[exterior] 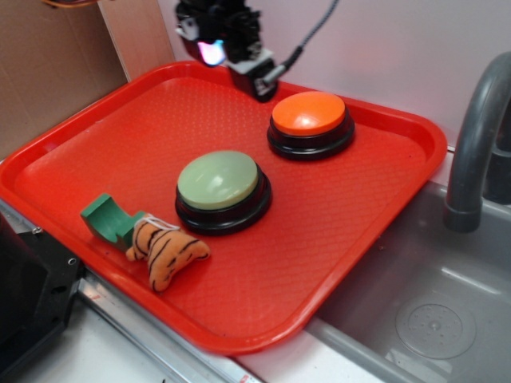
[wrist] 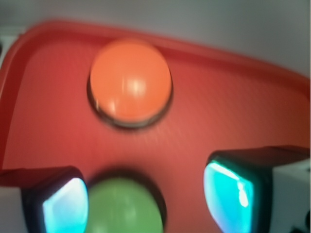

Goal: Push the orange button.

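Observation:
The orange button [exterior: 309,113], a bright domed cap on a black round base, sits at the back right of the red tray [exterior: 335,239]. My gripper [exterior: 255,78] hangs above the tray's far edge, just left of and behind the button, not touching it. In the blurred wrist view the orange button [wrist: 130,82] lies ahead of my gripper [wrist: 146,199]. The two teal-lit fingertips [wrist: 228,194] stand wide apart, so it is open and holds nothing. A pale-green button [wrist: 124,206] shows low between them.
The pale-green button [exterior: 218,180] on a black base sits mid-tray. A small tiger plush [exterior: 164,251] and a green block [exterior: 108,219] lie near the tray's front left. A grey faucet [exterior: 479,144] and sink [exterior: 431,319] are to the right.

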Robot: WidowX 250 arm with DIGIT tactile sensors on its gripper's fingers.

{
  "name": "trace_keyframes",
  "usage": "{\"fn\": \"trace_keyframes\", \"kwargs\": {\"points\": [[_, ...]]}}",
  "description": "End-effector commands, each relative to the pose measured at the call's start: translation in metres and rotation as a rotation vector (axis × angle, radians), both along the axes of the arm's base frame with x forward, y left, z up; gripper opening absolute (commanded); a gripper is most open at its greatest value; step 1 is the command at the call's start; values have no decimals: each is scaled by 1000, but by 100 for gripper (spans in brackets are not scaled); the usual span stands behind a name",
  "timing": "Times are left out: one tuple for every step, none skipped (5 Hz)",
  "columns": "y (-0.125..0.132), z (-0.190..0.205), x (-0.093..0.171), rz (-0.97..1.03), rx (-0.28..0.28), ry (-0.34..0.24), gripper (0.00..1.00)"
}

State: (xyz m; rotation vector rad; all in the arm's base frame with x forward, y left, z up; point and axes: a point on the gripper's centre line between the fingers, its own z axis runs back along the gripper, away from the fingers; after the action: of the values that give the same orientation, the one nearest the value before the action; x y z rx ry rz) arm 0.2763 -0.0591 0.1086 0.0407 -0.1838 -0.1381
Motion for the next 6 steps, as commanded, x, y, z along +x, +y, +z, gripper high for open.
{"fn": "trace_keyframes", "kwargs": {"points": [[-12,-13,47,-7,-59,-70,100],[-5,-24,52,-14,-56,-57,100],[-3,-40,56,-30,-58,-38,100],[-4,-43,57,-35,-49,-35,100],[-6,-46,58,-51,-47,-30,100],[-7,-34,56,-82,-37,-22,100]]}}
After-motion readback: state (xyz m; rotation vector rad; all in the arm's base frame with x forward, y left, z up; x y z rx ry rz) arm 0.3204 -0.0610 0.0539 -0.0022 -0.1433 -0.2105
